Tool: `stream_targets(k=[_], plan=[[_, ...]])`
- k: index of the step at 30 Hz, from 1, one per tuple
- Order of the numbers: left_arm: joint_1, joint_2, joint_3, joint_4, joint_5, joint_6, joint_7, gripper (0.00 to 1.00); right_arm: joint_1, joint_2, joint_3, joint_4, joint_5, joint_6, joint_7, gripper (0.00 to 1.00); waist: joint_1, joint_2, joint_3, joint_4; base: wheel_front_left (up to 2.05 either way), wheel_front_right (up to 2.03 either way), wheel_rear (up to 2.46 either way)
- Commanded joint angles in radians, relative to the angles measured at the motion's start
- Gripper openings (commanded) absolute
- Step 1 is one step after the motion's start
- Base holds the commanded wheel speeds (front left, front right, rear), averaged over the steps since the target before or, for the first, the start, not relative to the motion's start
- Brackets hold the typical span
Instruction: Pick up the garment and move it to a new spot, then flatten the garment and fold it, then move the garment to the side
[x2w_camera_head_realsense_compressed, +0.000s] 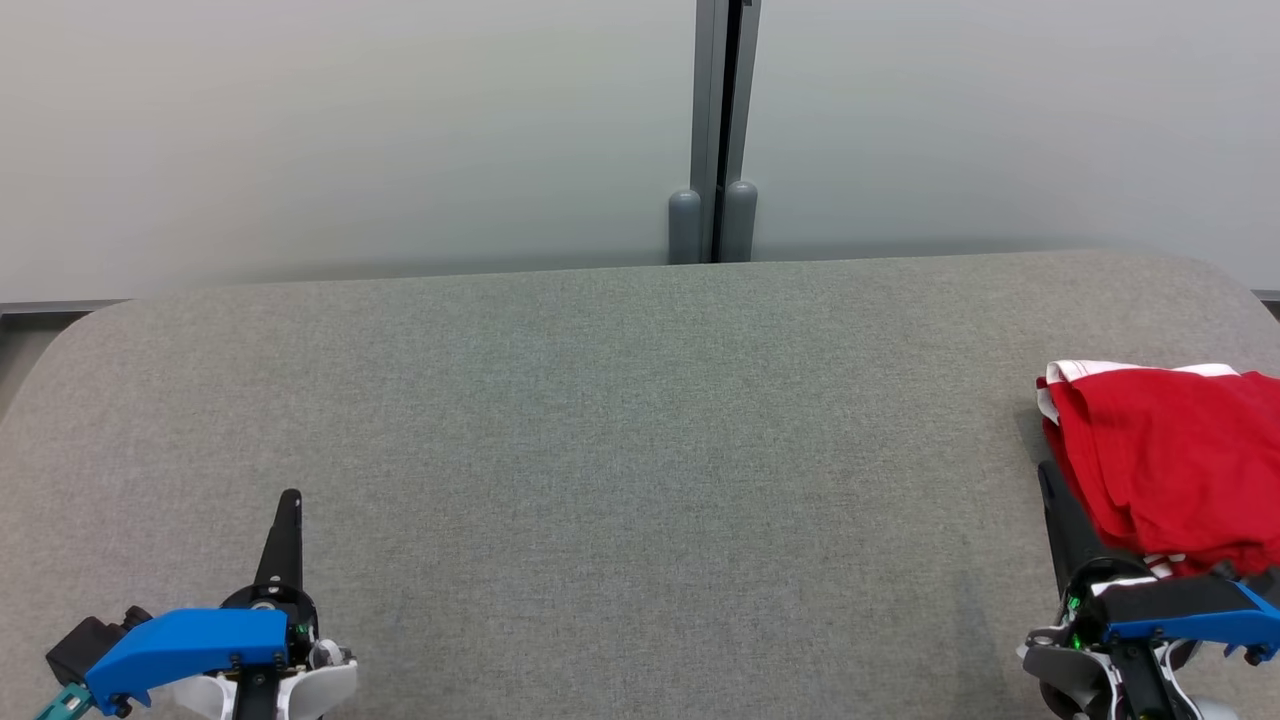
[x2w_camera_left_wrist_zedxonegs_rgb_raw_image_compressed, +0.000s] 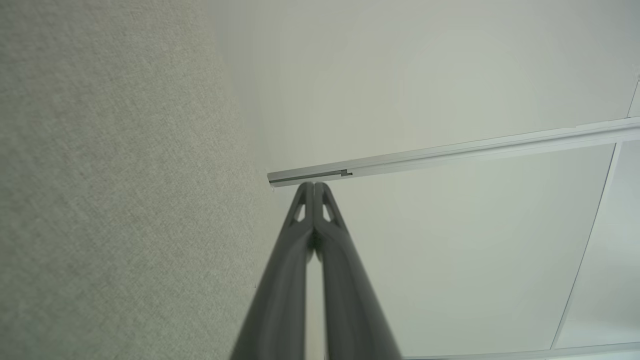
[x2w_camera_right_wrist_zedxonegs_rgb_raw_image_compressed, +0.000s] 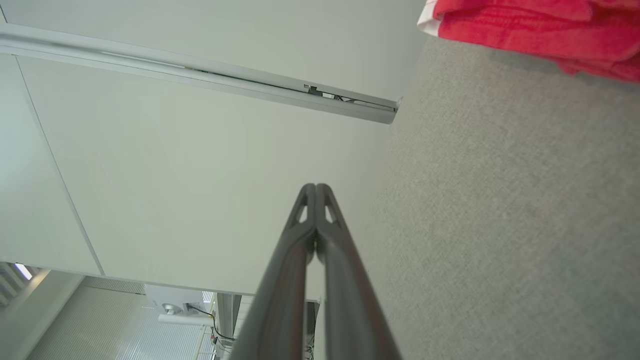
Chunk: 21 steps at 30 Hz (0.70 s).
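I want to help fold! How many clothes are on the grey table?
1. A folded red cloth garment with white trim lies at the right edge of the grey fabric-covered table. It runs out of the picture, so more could be hidden there.

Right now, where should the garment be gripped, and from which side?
Probably nowhere: the garment lies folded at the right of the table, its left edge layered. The right gripper, shut beside that edge, can stay shut.
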Motion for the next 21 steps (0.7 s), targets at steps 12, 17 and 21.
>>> stream_targets(k=[12, 17, 21], plan=[[-0.024, 0.001, 0.018, -0.018, -0.096, -0.016, 0.027, 0.00, 0.022, -0.007, -0.011, -0.031, 0.100, 0.000, 0.028, 0.00, 0.0000, 0.0000, -0.002, 0.002, 0.00, 0.00, 0.00], [-0.023, 0.001, 0.022, -0.022, -0.130, -0.021, 0.037, 0.00, 0.024, -0.007, -0.015, -0.039, 0.136, 0.000, 0.037, 0.00, 0.0000, 0.0000, -0.002, 0.003, 0.00, 0.00, 0.00], [-0.024, 0.001, 0.024, -0.026, -0.158, -0.023, 0.044, 0.00, 0.028, -0.007, -0.018, -0.045, 0.164, 0.000, 0.045, 0.00, 0.0000, 0.0000, -0.003, 0.004, 0.00, 0.00, 0.00]])
